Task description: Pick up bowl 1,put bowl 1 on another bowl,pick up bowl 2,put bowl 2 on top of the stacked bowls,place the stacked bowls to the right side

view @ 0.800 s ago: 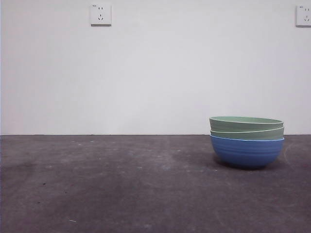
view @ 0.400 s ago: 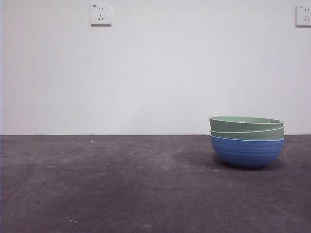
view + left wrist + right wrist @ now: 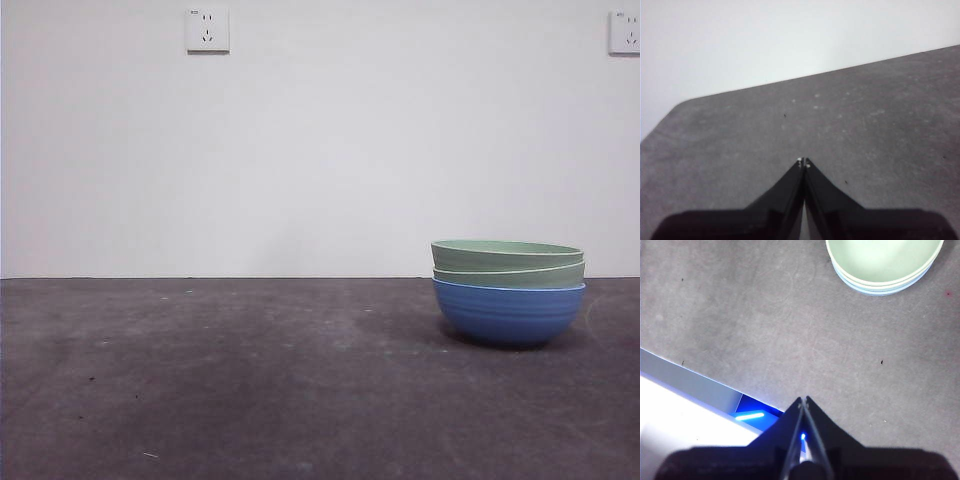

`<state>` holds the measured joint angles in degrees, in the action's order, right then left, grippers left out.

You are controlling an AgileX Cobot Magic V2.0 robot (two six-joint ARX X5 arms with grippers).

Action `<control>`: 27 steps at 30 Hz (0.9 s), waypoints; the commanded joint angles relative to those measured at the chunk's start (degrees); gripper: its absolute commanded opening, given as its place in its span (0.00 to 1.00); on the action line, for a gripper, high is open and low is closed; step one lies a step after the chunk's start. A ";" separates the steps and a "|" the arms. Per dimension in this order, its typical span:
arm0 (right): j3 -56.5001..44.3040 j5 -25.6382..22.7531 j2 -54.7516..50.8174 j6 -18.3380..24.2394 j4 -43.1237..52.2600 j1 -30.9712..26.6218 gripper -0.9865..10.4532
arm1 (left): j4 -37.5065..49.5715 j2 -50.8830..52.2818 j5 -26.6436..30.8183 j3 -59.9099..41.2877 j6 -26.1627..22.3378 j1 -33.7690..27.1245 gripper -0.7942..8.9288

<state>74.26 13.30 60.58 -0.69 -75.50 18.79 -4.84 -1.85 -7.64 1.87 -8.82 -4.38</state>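
Blue ribbed bowl [image 3: 508, 314] carries two sage-green bowls [image 3: 507, 262]; both grippers' fingers pressed together, away. Nudging could topple it.

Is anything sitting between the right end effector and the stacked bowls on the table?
Nothing visible does. In the right wrist view only bare dark table lies between the shut right end effector and the stacked bowls. The front view shows the stack standing alone on the right, with no arm near it.
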 commanded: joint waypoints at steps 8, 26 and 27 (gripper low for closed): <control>0.07 -0.17 0.07 -0.26 0.17 0.02 0.09 | -5.44 0.94 -0.09 -1.68 3.98 -0.22 0.08; 0.07 -0.15 0.07 -0.28 0.17 0.02 0.09 | -5.09 0.94 -0.02 -1.68 8.74 -0.22 0.08; 0.07 -0.15 0.07 -0.28 0.17 0.02 0.09 | -5.09 0.94 0.00 -1.68 8.74 -0.22 0.08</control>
<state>74.26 13.30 60.58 -0.69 -75.46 18.79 -10.07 -1.10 -7.64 1.02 -0.75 -4.38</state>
